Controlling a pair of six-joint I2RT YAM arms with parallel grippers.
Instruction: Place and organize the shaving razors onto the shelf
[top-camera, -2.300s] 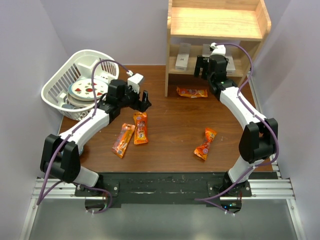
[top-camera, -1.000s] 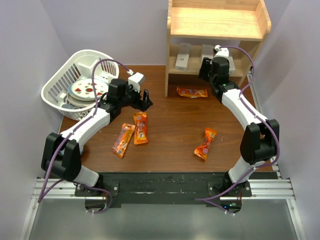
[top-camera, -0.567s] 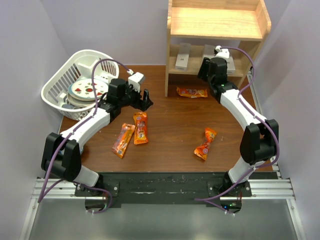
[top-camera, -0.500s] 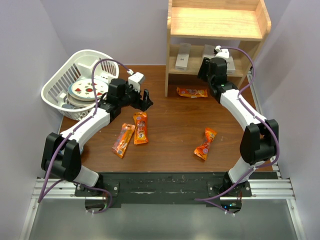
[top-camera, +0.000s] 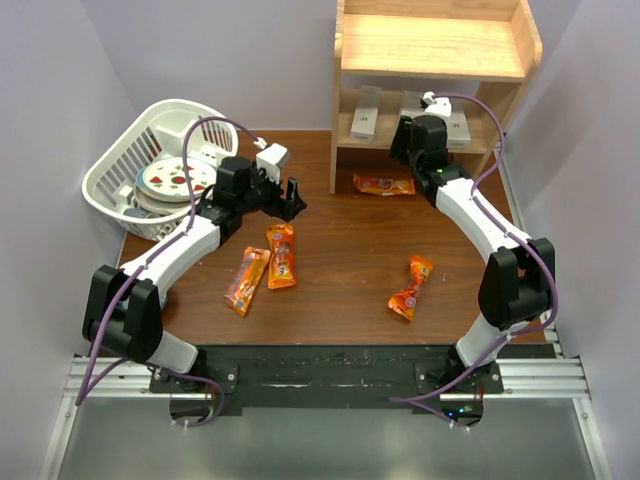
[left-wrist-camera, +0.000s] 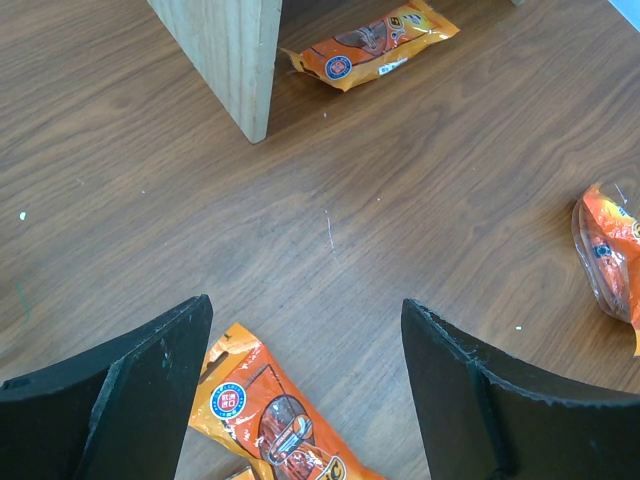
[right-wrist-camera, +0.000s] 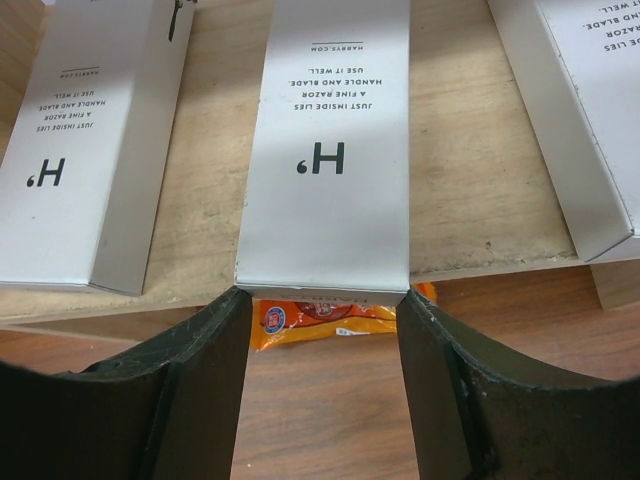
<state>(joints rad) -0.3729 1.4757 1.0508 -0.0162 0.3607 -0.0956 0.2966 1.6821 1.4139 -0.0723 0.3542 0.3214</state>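
White razor box (right-wrist-camera: 325, 150) marked "H'" and "HARRYS.COM" sits between right pincer's jaws; left pincer (left-wrist-camera: 305, 310) apart.

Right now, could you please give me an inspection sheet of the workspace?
Surface: brown wooden table, bare between items.
Job's things: three razor boxes side by side on the lower level of the shelf; the middle box has its near end at the front edge.
Clutter: four orange snack packets on the table; white basket holding plates.
Grippers: left gripper open, empty, above the table; right gripper at the middle box's near end, jaws flanking its corners, grip cannot be told.
Cables: purple cables along both arms, none seen snagged.
Surroundings: pale walls; nothing else seen.
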